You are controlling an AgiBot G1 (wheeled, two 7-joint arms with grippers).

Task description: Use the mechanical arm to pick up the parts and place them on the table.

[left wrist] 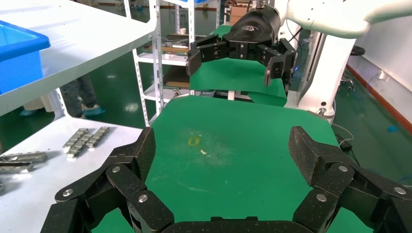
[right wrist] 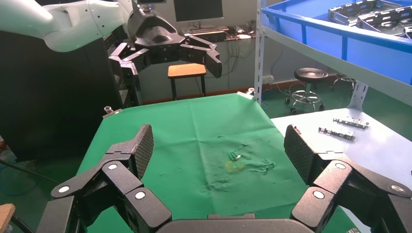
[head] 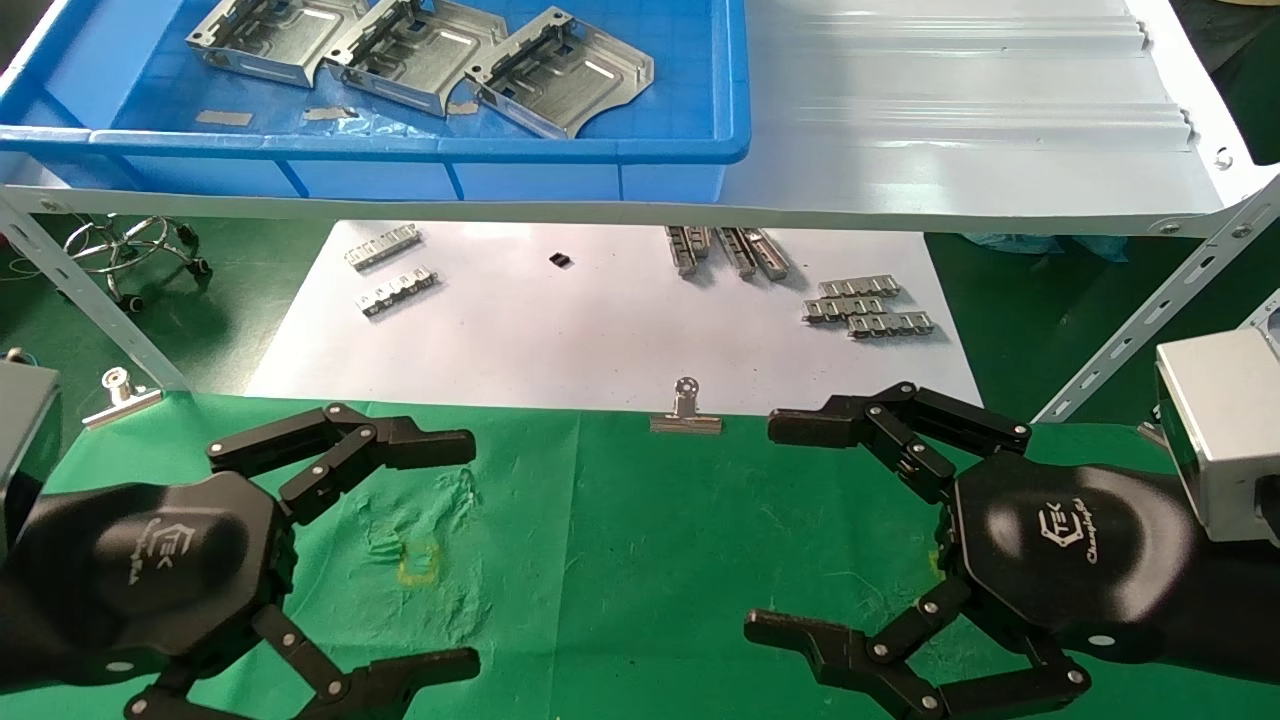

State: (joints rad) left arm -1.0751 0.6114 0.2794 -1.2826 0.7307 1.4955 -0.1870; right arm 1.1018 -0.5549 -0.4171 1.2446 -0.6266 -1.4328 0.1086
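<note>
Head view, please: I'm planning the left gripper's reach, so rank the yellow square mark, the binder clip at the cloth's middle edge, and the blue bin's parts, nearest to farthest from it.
From the left gripper, open over the table:
1. Yellow square mark, on the green cloth between its fingers.
2. Binder clip, at the cloth's far edge, toward the robot's right.
3. Parts, in the blue bin on the raised shelf, farthest.

Head view high, looking down, wrist views low, opposed, sharing green table [head: 640,520].

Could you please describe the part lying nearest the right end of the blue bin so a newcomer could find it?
Look in the blue bin on the grey shelf. Three silvery parts lie in a row; the rightmost part is yours, its curved cut-out facing the bin's front wall.
</note>
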